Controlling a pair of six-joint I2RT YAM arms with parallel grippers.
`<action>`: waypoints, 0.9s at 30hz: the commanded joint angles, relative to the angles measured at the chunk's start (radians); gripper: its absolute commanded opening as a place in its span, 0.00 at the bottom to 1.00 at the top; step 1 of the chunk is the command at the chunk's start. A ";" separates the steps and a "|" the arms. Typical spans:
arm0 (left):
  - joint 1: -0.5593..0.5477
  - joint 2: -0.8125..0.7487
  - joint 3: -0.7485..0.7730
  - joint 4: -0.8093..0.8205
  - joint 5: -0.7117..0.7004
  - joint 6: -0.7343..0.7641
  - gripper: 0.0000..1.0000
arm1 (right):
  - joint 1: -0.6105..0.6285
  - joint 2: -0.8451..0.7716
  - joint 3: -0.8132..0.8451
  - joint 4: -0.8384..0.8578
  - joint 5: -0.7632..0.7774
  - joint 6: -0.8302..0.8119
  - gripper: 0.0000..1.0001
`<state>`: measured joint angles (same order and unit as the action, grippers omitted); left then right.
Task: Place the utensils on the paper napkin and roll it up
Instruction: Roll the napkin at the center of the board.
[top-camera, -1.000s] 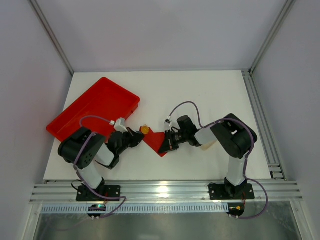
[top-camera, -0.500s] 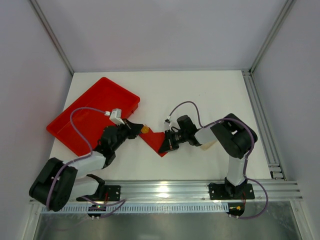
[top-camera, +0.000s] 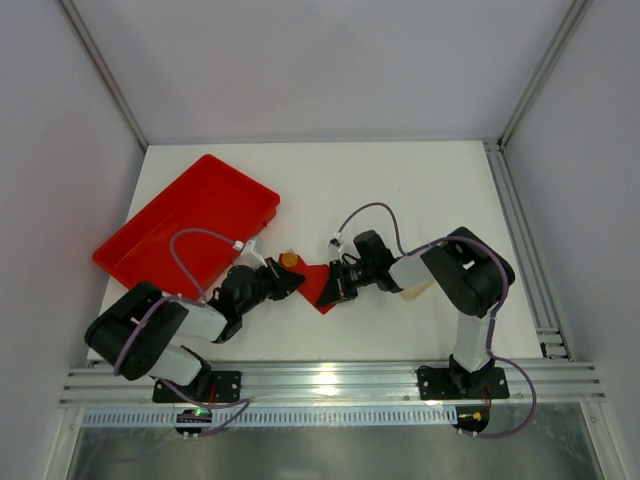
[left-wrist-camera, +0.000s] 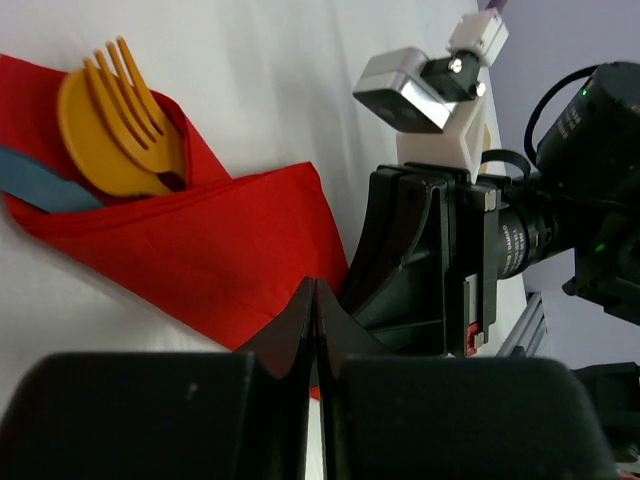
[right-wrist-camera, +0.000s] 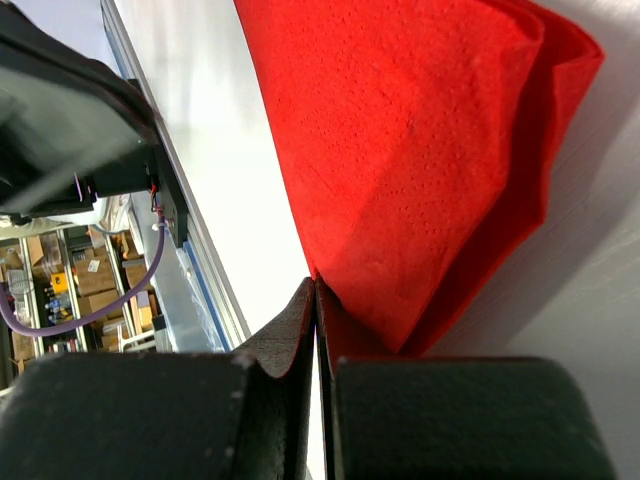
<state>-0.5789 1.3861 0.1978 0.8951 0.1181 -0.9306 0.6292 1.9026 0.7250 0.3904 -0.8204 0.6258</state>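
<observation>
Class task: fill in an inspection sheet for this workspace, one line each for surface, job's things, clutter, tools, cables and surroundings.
Surface: white table, no spills seen.
Job's things: red paper napkin folded over; yellow fork, yellow spoon and blue piece poke out of it.
Clutter: red tray, far left.
Tools: left tool and right tool shut, tips at the napkin's edges.
Cables: purple cables in loose loops, no snag seen.
Surroundings: aluminium frame, pale walls.
</observation>
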 joint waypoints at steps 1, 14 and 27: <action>-0.054 0.112 0.006 0.284 -0.001 -0.056 0.00 | 0.007 0.035 -0.030 -0.128 0.144 -0.080 0.04; -0.076 0.450 0.046 0.577 -0.011 -0.106 0.00 | 0.009 0.033 -0.022 -0.140 0.141 -0.084 0.04; -0.076 0.481 0.051 0.625 -0.012 -0.103 0.00 | 0.010 0.030 -0.019 -0.151 0.147 -0.089 0.04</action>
<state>-0.6544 1.8748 0.2462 1.3369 0.1322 -1.0653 0.6292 1.9022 0.7322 0.3763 -0.8181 0.6209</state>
